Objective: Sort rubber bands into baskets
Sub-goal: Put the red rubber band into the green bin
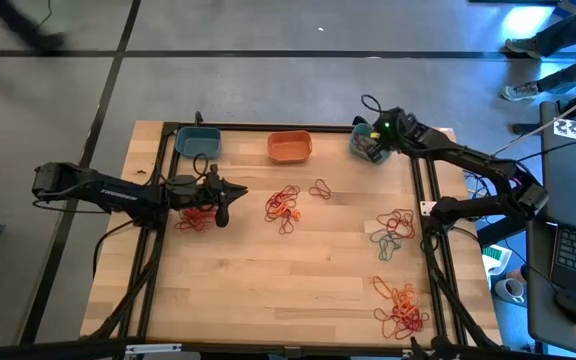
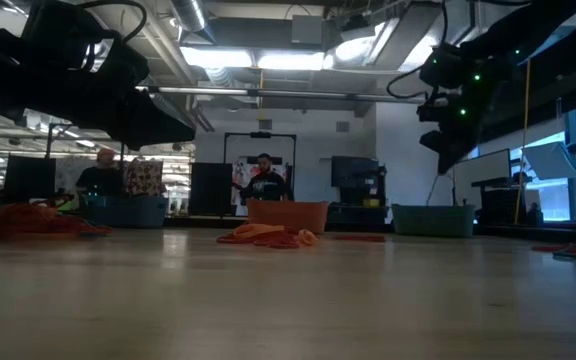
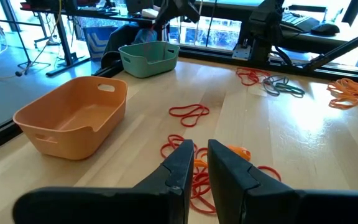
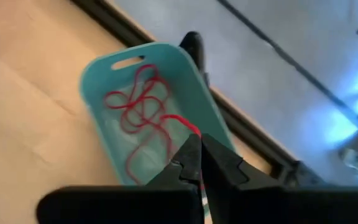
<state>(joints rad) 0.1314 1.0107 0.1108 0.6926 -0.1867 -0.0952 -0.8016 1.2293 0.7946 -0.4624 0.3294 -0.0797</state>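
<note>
Right gripper (image 4: 199,163) over the teal basket (image 4: 151,112) at the table's far right corner, fingers (image 4: 188,163) pinched nearly together on a red rubber band (image 4: 182,124) trailing from the tips down among the red loops (image 4: 138,106) on the basket floor; seen only through the right wrist, since from above the gripper head (image 1: 386,127) hides that basket's inside. Left gripper (image 3: 196,163) well above the table's left part, fingers (image 3: 179,171) a narrow slit apart, nothing seen between them; red and orange bands (image 3: 229,163) just beyond and under the tips, a lone red loop (image 3: 189,112) farther ahead, orange basket (image 3: 73,115) off to one side. High view alone gives the whole layout: blue basket (image 1: 197,141), orange one and teal one along the far edge, band heaps (image 1: 282,206) in mid-table, a mixed clump (image 1: 392,230) and an orange heap (image 1: 402,305) toward the right edge. Bare wood wide open across the near half; black frame rails (image 1: 429,190) close along both sides.
</note>
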